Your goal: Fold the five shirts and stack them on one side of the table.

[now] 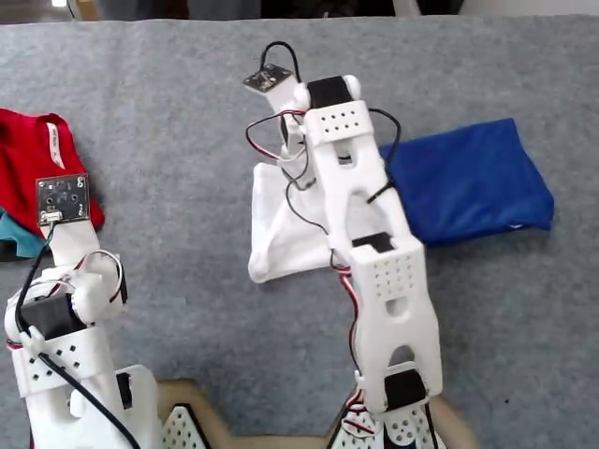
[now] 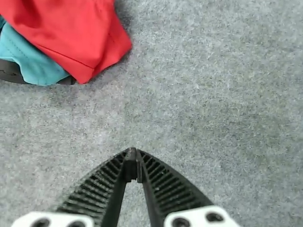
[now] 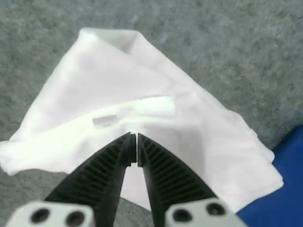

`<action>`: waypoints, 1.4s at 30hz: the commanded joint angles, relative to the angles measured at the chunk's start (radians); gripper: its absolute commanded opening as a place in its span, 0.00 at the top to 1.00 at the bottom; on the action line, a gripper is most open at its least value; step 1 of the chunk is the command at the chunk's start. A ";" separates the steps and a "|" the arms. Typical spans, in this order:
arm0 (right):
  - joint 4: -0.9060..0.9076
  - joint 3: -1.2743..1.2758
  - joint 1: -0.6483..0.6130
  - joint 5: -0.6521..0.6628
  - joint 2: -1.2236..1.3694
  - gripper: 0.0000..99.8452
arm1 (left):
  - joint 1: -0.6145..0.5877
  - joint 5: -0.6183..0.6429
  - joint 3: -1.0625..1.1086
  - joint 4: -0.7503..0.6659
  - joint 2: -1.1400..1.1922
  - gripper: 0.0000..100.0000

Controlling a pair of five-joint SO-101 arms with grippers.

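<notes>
High view: blue shirt (image 1: 468, 182) lies lengthwise side to side; left fingers (image 2: 111, 184), right fingers (image 3: 111, 163) closed, seemingly empty.

You have one grey desk (image 1: 187, 112) and, on it, four shirts you can count for certain: one red shirt (image 1: 28, 154), one teal shirt (image 2: 33, 64), one white shirt (image 1: 285, 234) and one blue shirt (image 1: 468, 182). There is also a single dark strip (image 2: 19, 78) under the teal one, and you cannot tell whether it is a fifth shirt. Two arms stand at the desk: one left arm (image 1: 65, 318) and one right arm (image 1: 374, 234). Each carries one gripper, the left gripper (image 2: 132, 158) and the right gripper (image 3: 133, 142). Each gripper has two ribbed black fingers (image 2: 102, 184), so four fingers in all.
</notes>
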 commanded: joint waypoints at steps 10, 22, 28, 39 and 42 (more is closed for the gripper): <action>-0.048 0.225 0.124 -0.002 -0.314 0.99 | -0.004 -0.015 -0.005 -0.011 -0.011 0.97; -0.534 0.225 0.026 -0.009 -0.101 0.99 | -0.008 -0.015 -0.007 -0.011 -0.012 0.97; -0.532 0.225 0.029 -0.009 -0.036 0.99 | -0.007 -0.055 -0.001 -0.014 -0.015 0.97; -0.474 0.246 0.029 -0.005 -0.024 0.99 | -0.007 -0.063 -0.001 -0.017 -0.018 0.97; -0.474 0.269 0.026 -0.005 -0.024 0.99 | -0.007 -0.063 -0.001 -0.017 -0.018 0.97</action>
